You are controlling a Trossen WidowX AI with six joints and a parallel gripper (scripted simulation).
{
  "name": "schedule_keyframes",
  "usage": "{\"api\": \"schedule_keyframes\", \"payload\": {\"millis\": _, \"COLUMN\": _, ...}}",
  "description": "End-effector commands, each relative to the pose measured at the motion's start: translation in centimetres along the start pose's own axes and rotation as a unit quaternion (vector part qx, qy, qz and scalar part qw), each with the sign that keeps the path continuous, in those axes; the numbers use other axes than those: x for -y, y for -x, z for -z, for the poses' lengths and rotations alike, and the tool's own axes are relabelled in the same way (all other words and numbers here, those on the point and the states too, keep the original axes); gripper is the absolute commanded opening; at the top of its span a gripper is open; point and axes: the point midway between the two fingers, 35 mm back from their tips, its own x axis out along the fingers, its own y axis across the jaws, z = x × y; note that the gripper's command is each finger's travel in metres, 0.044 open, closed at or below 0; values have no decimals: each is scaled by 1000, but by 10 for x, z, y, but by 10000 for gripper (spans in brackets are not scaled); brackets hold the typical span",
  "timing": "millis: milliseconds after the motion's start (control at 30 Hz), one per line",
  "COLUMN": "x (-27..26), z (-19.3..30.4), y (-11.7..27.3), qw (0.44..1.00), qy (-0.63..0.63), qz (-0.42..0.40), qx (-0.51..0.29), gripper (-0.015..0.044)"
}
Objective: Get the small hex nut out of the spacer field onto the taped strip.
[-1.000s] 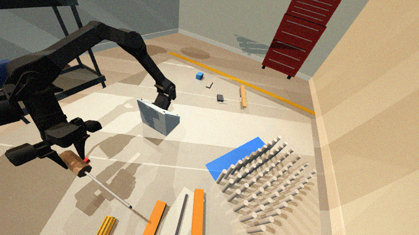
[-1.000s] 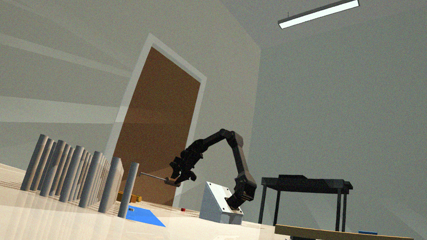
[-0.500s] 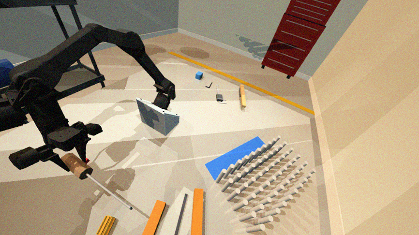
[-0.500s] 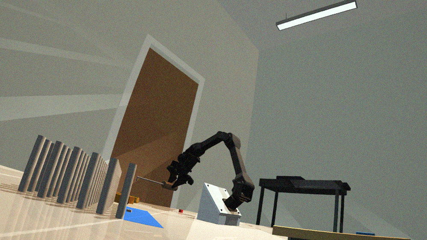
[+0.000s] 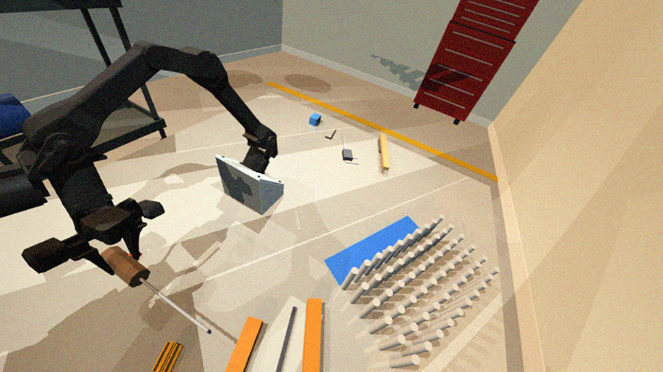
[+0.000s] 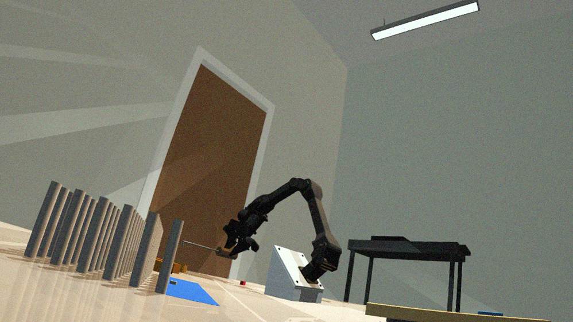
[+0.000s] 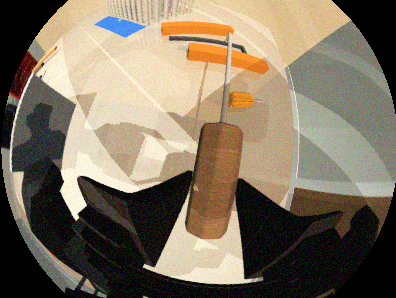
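Note:
My gripper is shut on the wooden handle of a thin metal-rod tool, held up in the air well away from the spacers. The rod points away from the fingers; its tip shows dark in the top view. The metal spacers stand upright in rows. The blue taped strip lies in front of them. A small grey nut lies on the strip beside the nearest spacer in the exterior view. I cannot make it out in the top view.
Two orange bars flank a dark bent rod near the spacers. A yellow-handled tool lies beside them. The arm's wedge base stands behind. A blue cube and a yellow bar lie farther off.

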Motion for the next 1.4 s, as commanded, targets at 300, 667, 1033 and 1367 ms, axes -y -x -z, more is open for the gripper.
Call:
{"api": "schedule_keyframes", "payload": {"millis": 300, "x": -5, "z": 6, "y": -13, "qw": 1000, "qy": 2, "qz": -1, "qx": 0, "gripper": 0}}
{"api": "schedule_keyframes", "payload": {"millis": 667, "x": -8, "z": 10, "y": -22, "qw": 1000, "qy": 2, "qz": -1, "qx": 0, "gripper": 0}}
{"api": "schedule_keyframes", "payload": {"millis": 1033, "x": -12, "z": 14, "y": -31, "qw": 1000, "qy": 1, "qz": -1, "qx": 0, "gripper": 0}}
{"api": "schedule_keyframes", "payload": {"millis": 1367, "x": -16, "z": 17, "y": -40, "qw": 1000, "qy": 1, "qz": -1, "qx": 0, "gripper": 0}}
